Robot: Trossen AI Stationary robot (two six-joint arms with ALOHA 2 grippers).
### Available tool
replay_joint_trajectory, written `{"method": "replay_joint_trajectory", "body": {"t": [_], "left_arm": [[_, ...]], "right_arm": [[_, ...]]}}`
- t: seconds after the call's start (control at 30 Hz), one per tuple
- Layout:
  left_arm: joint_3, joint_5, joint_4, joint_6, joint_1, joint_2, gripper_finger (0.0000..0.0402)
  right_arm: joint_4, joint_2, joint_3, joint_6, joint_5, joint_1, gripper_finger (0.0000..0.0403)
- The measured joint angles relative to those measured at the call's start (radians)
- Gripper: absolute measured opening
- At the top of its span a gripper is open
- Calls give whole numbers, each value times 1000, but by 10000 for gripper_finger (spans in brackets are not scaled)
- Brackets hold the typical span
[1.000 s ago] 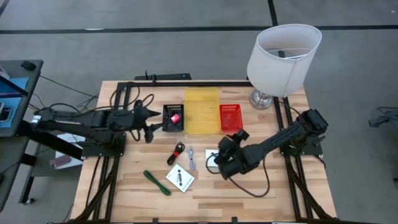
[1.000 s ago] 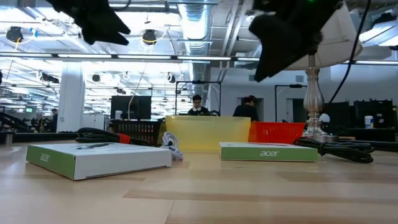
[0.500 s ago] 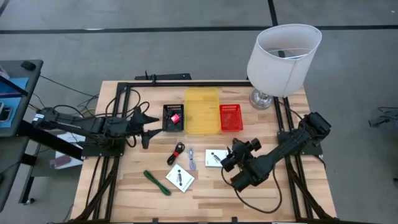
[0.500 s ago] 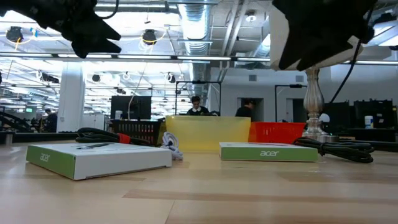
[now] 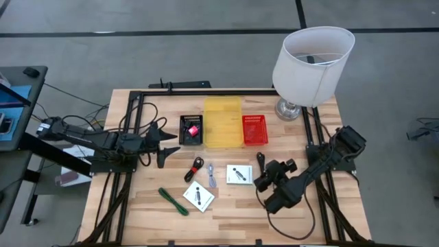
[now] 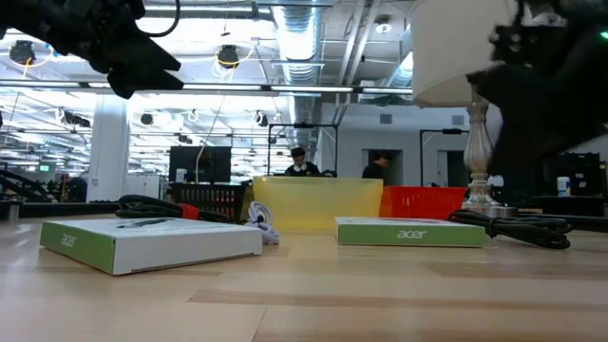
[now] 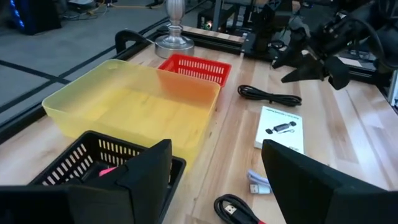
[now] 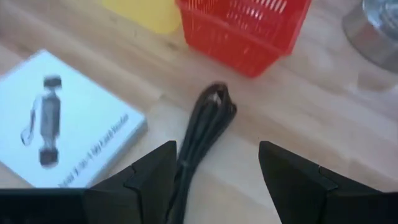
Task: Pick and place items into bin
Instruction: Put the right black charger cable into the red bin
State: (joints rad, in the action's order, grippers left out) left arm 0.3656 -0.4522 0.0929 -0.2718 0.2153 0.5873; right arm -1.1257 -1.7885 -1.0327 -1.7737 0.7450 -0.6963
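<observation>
My left gripper (image 5: 164, 143) hangs open over the table's left part, next to the black basket (image 5: 191, 130) that holds a pink-marked item. My right gripper (image 5: 266, 177) is open and above the table on the right, its fingers standing either side of the coiled black cord (image 8: 202, 127), which lies on the wood (image 5: 260, 159). One white card (image 5: 239, 173) lies flat beside that cord, the other (image 5: 199, 197) nearer the front edge. The green stick (image 5: 173, 201), the red-black cord (image 5: 195, 168) and the pale strip (image 5: 211, 175) lie loose on the table.
Yellow bin (image 5: 223, 122) and red basket (image 5: 254, 129) stand side by side at the table's far middle. The white-shaded lamp (image 5: 312, 58) stands at the far right corner. Black frame rails run along both sides. People show in the room beyond (image 6: 302, 160).
My right gripper has drawn back from over the right white card toward the table's right and near edge, and that card now shows whole. My left gripper has shifted a little toward the near edge, away from the black basket.
</observation>
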Motion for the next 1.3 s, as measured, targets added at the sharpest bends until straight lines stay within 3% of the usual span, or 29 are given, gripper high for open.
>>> {"method": "replay_joint_trajectory", "body": {"t": [0.37, 0.97, 1.3], "left_arm": [[0, 0, 6, 101, 0, 2, 242], [0, 0, 6, 141, 0, 2, 242], [0, 2, 32, 105, 0, 2, 242]], "right_arm": [[92, 0, 61, 1, -11, -51, 225], [200, 0, 61, 144, -70, 76, 225], [220, 0, 60, 213, -231, 162, 225]]}}
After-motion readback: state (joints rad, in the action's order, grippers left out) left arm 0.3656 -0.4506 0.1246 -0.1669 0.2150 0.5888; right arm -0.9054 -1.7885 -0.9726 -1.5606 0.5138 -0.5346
